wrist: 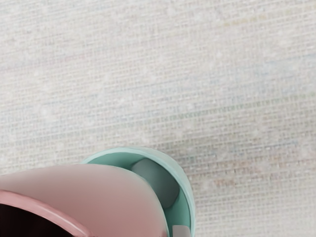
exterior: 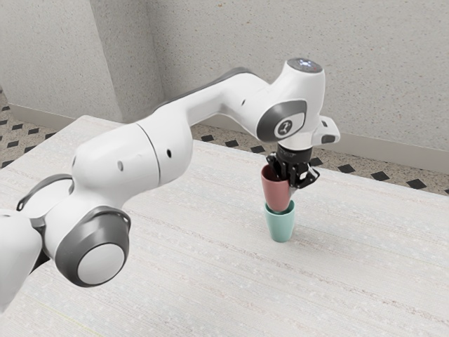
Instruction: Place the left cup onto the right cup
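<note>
A pink cup stands slightly tilted with its base inside the mouth of a teal cup, which sits upright on the pale table. My black gripper grips the pink cup's rim from above, fingers shut on its wall. In the wrist view the pink cup looms large just under the hand, and the teal cup shows its rim and inner floor beneath it.
The pale woven-textured tabletop stretches wide around the cups. A grey wall and a chequered floor strip lie behind the table's far edge. My own white arm spans the exterior view's left.
</note>
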